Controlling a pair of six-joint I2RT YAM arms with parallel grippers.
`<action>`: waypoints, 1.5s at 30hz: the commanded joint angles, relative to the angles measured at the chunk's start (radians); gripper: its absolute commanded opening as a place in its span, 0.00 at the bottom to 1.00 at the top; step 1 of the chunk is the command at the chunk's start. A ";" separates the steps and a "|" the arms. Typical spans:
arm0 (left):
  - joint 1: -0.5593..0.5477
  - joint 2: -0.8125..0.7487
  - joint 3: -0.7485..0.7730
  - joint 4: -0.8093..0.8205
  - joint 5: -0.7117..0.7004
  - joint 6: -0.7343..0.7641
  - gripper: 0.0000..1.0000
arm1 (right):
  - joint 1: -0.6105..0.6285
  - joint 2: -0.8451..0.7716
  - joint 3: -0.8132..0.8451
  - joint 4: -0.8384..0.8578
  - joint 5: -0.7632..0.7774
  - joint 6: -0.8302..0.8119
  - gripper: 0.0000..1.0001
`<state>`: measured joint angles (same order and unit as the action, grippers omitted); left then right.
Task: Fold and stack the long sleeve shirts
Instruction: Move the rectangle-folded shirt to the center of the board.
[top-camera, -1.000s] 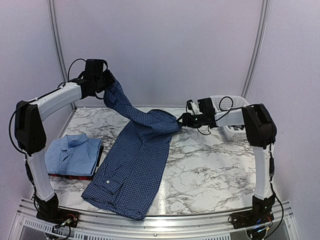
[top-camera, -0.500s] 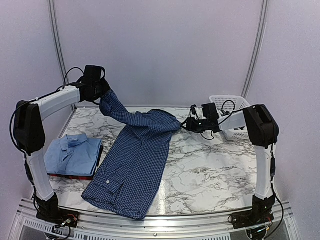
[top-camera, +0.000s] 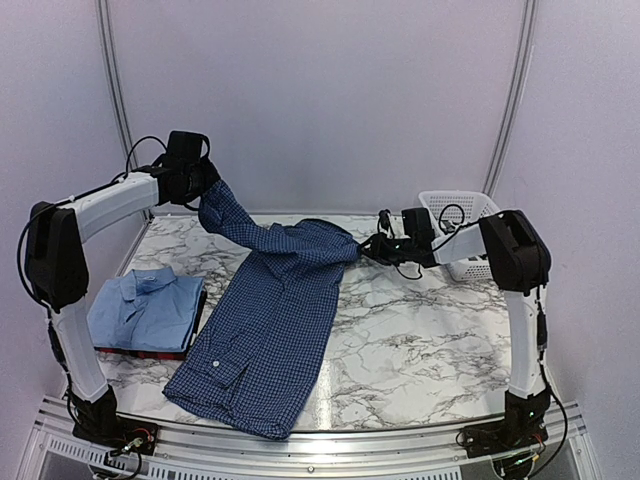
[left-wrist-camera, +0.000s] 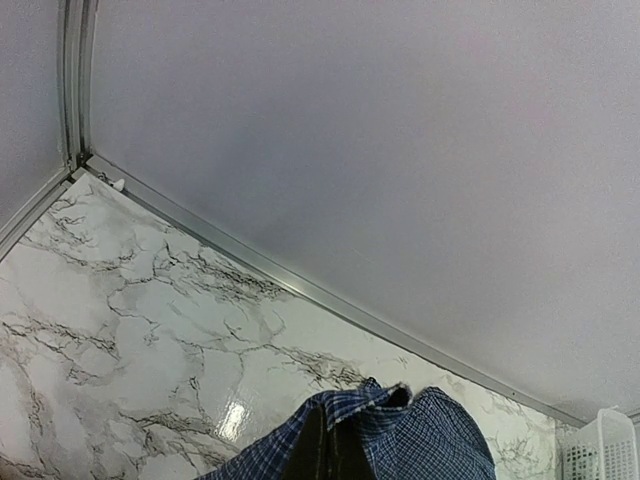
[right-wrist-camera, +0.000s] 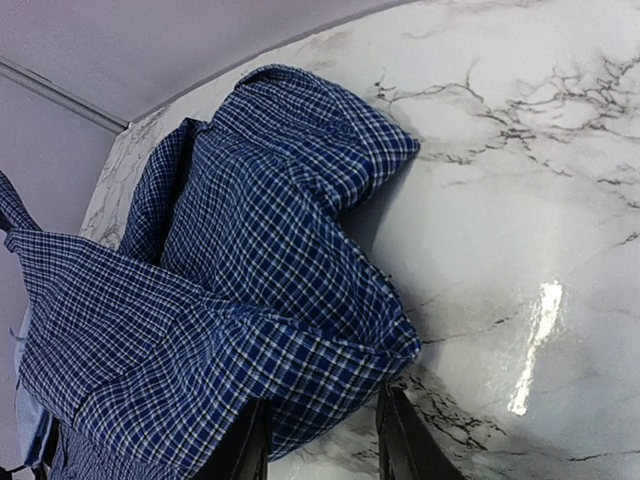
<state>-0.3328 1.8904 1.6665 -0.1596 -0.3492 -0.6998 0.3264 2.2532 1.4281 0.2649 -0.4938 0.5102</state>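
At the table centre: we find the navy checked shirt (top-camera: 270, 330) lying lengthwise on the marble table (top-camera: 420, 340), its hem end towards the near edge and the body flat.
Far end of that shirt: bunched into a raised fold, with one sleeve drawn up off the table towards the rear left.
Left pincer (top-camera: 205, 185): pressed together on the end of the raised sleeve and held high above the rear-left corner. In the left wrist view the checked cloth (left-wrist-camera: 400, 440) runs out from between its dark fingers (left-wrist-camera: 325, 455).
Right pincer (top-camera: 365, 247): low over the table at the right edge of the bunched fold. In the right wrist view its two fingers (right-wrist-camera: 245, 445) stand apart on either side of a lip of the checked cloth (right-wrist-camera: 250, 250).
Right grip: we cannot tell whether the fingers press the cloth or merely flank it.
Left side of table: a folded light blue shirt (top-camera: 145, 305) sits collar-up on top of a dark red shirt (top-camera: 140, 352), of which only an edge shows.
Rear right: a white lattice basket (top-camera: 465, 207) stands behind the right arm, apart from the shirts.
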 joint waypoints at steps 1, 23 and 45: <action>0.006 -0.035 -0.005 -0.012 0.006 -0.007 0.00 | -0.005 0.023 0.032 0.032 -0.005 0.033 0.32; 0.005 -0.011 0.008 -0.011 0.098 0.006 0.00 | -0.004 0.082 0.183 -0.019 0.070 0.043 0.01; -0.024 -0.046 -0.044 0.142 0.255 0.108 0.00 | -0.058 0.047 0.256 -0.305 0.165 -0.164 0.37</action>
<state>-0.3737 1.8904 1.6459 -0.0780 -0.1123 -0.6456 0.2718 2.3505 1.6913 -0.0055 -0.3305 0.3820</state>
